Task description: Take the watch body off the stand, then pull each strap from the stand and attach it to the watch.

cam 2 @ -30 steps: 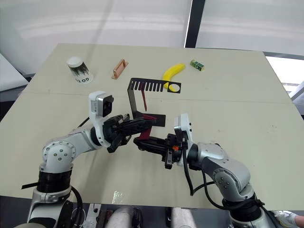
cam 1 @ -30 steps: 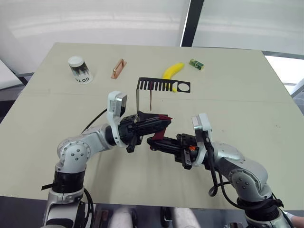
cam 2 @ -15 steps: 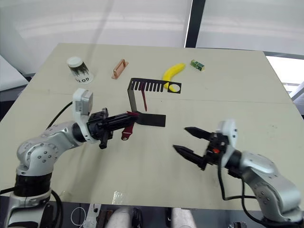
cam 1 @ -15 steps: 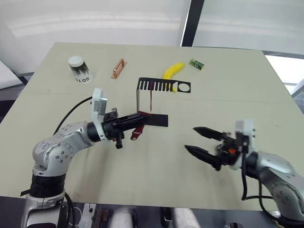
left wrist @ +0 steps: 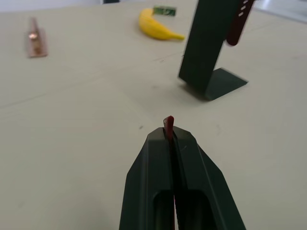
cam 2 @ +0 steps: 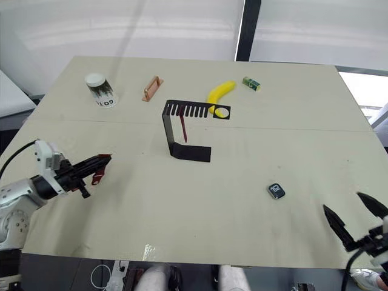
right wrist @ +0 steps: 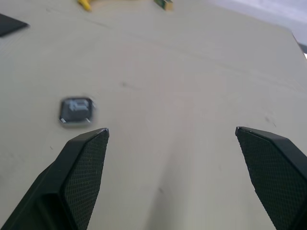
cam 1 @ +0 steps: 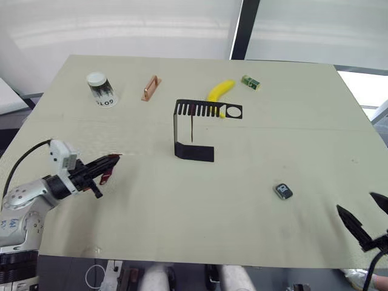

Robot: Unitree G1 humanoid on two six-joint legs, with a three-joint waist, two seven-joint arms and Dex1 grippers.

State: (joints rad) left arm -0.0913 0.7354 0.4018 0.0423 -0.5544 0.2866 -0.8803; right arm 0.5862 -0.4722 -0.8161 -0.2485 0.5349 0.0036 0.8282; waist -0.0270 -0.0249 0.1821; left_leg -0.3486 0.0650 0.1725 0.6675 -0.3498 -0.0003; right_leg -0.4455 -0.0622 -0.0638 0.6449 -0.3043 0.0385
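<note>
My left gripper [cam 1: 112,159] is at the table's left side, shut on one dark red strap [cam 1: 104,176] whose free end hangs below the fingers; a sliver of the strap [left wrist: 169,121] shows between them in the left wrist view. The black stand [cam 1: 193,150] is upright mid-table with the other strap [cam 1: 191,126] hanging from its comb top. The watch body [cam 1: 282,191] lies flat on the table to the right, apart from both grippers. My right gripper [cam 1: 357,205] stands open and empty by the near right edge, with the watch body [right wrist: 76,110] ahead of it.
At the back of the table are a paper cup [cam 1: 100,88], a copper handle [cam 1: 151,87], a banana [cam 1: 220,90] and a small green block [cam 1: 251,82]. A seam line runs across the tabletop [cam 1: 303,130] behind the stand's foot.
The two grippers, together in front of the stand a second ago, have parted. The left drew back left with the strap. The right opened and withdrew right; the watch body now lies on the table.
</note>
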